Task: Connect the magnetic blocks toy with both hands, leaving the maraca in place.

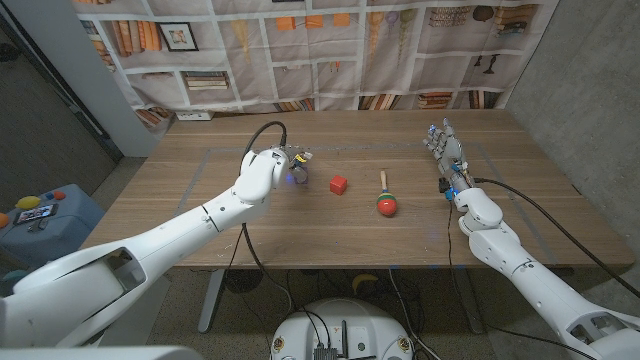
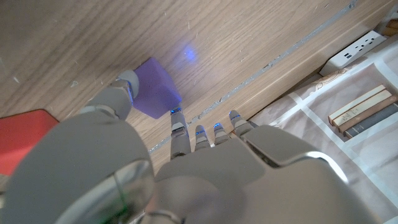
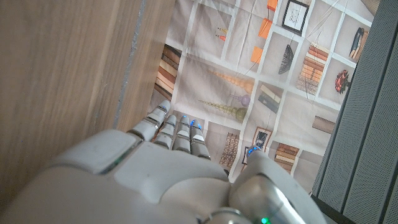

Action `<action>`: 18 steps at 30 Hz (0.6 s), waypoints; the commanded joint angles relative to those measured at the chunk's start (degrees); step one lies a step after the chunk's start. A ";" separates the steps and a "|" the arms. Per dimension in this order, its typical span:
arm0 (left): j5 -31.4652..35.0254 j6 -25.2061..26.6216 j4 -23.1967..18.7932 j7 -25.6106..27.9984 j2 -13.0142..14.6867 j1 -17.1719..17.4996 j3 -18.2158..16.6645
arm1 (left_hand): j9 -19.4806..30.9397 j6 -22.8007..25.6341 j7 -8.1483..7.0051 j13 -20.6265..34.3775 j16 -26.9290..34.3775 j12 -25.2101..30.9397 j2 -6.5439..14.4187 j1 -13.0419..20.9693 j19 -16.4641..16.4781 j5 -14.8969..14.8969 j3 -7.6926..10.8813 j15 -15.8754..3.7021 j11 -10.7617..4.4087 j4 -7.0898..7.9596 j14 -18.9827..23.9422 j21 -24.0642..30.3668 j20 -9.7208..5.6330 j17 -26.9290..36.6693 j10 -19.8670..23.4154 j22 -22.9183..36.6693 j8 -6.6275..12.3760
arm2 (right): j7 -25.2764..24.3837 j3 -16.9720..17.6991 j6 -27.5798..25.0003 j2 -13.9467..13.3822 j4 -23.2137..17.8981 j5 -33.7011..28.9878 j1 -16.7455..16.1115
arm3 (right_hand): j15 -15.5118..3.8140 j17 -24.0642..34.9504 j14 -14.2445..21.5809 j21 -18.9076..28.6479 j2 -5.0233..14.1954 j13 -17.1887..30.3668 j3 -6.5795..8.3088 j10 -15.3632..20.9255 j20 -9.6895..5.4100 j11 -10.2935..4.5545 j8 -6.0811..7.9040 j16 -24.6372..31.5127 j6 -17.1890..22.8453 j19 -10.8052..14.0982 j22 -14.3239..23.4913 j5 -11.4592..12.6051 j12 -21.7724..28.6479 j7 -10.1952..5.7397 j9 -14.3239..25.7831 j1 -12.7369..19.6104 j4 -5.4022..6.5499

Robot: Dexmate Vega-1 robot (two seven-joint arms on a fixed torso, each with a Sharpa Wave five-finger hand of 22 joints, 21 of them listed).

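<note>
Open tabletop [image 1: 200,190] between red block [image 1: 339,185] and maraca [image 1: 386,201]

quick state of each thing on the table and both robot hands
purple block: on the table, at the left robot hand's fingertips, grip unclear
red block: free on the table
maraca: lying on the table, untouched
left robot hand: over the purple block
right robot hand: open, holding nothing

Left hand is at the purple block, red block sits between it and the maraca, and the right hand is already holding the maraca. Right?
Not quite. The right hand holds nothing; in the head view it stands open near the table's right side, apart from the maraca. The rest stands: the left hand is at the purple block, and the red block sits between it and the maraca.
</note>
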 commanded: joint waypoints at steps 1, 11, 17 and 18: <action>-3.28 2.14 -0.25 4.40 -0.14 1.56 -0.29 | 0.21 1.34 -0.03 0.06 0.13 0.23 0.09 1.10 0.92 0.13 -0.03 -0.09 -0.26 -0.12 0.84 0.09 -0.23 0.15 1.02 0.25 0.41 | -0.37 0.14 0.21 0.19 -0.04 -0.03 -0.31 | 0.14 0.10 0.16 0.31 1.02 0.06 0.49 0.19 0.36 -0.17 0.21 0.49 0.31 0.40 0.10 0.13 0.57 -0.08 0.15 -0.14 0.02; -3.57 4.54 -0.60 10.40 -0.10 2.86 0.00 | 0.29 6.27 -0.61 0.07 0.35 0.53 -0.03 3.74 4.40 0.09 -0.48 -2.11 -2.30 -0.20 5.09 0.22 -1.98 0.14 5.49 0.25 1.05 | -0.11 0.14 0.61 0.57 0.52 0.19 -0.14 | 0.19 0.00 0.16 0.29 1.02 0.06 0.66 0.23 0.38 -0.18 0.20 0.51 0.36 0.47 0.10 0.14 0.59 -0.11 0.15 -0.31 0.07; -3.39 5.42 -0.54 12.54 -0.24 3.01 0.66 | 0.37 11.57 -1.54 0.06 0.42 0.38 -0.48 5.56 7.19 -0.14 -1.44 -3.69 -2.87 -0.11 8.56 0.28 -3.19 0.15 8.50 0.28 2.01 | -0.24 0.18 0.85 0.74 0.77 0.13 -0.05 | 0.18 -0.05 0.14 0.28 1.03 0.06 0.74 0.16 0.42 -0.21 0.22 0.51 0.46 0.49 0.10 0.14 0.57 -0.15 0.15 -0.40 0.10; -3.33 5.64 -0.42 12.98 -0.36 3.06 0.75 | 0.38 11.98 -1.64 0.06 0.43 0.36 -0.49 5.73 7.52 -0.15 -1.55 -3.94 -2.94 -0.10 8.91 0.31 -3.30 0.15 8.80 0.28 2.06 | -0.27 0.20 0.89 0.77 0.81 0.13 -0.05 | 0.16 -0.05 0.14 0.29 1.04 0.06 0.75 0.18 0.44 -0.22 0.21 0.51 0.44 0.50 0.10 0.15 0.57 -0.15 0.15 -0.41 0.11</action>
